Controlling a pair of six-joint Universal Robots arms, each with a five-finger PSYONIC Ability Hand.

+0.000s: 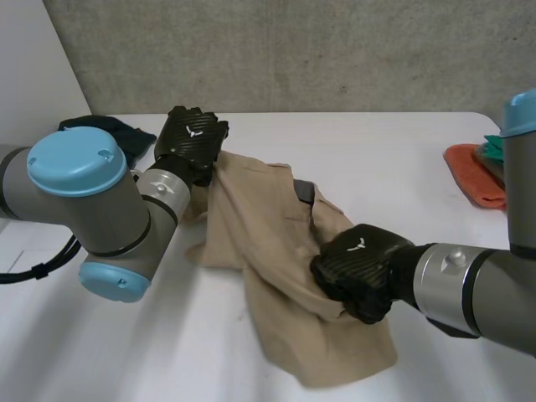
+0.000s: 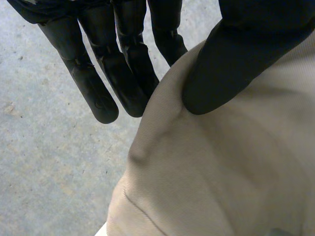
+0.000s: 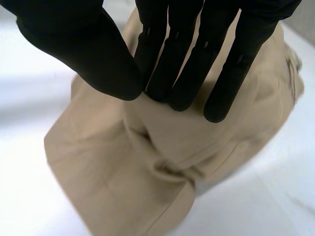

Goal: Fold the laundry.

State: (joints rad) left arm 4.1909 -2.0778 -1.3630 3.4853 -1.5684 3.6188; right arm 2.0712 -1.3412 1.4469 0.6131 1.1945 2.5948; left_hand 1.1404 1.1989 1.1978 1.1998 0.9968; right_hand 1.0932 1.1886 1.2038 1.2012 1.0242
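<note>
Looking down at the worktop [image 1: 377, 159], the tan garment [image 1: 268, 243] lies crumpled in the middle, running from far left to near right. At its far-left corner the left hand [image 1: 191, 138] pinches it, thumb on the fabric, straight fingers behind. The right hand [image 1: 360, 268] nips a fold near the middle between thumb and fingertips. Both hands have a small white mark on the back, too small to read. A dark cloth [image 1: 126, 130] sits far left and an orange cloth [image 1: 473, 172] far right.
</note>
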